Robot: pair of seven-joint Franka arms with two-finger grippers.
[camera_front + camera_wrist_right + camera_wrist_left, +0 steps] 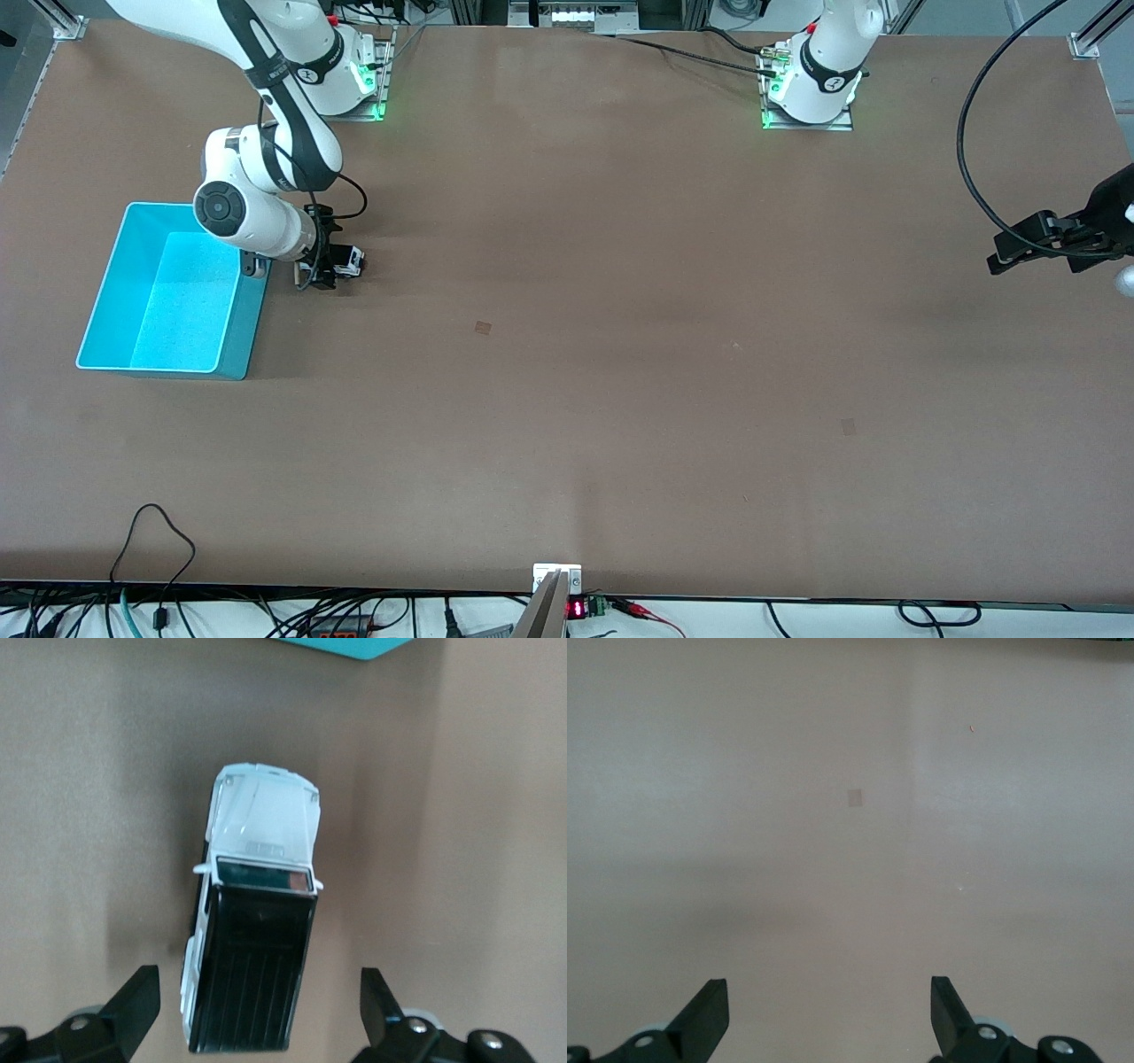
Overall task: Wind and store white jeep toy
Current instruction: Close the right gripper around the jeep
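White jeep toy on the table, directly under the right claw; black ribbed roof up, white hood pointing toward the teal bin. Right claw fingers spread wide on either side of the jeep, not touching it, nothing gripped. In the front view, jeep just beside the bin's corner, on the side toward the left arm's end of the table, mostly hidden by the right claw. Right arm reaching down from its base with elbow folded, wrist low over the table next to the bin. Left claw up over the table edge at the left arm's end, waiting, well apart from the jeep; fingers wide open, holding nothing, only bare table below. Brown matte table with a few small paler patches. Bin open-topped. Cables and a small red display along the table edge nearest the front camera; green lights at both arm bases.
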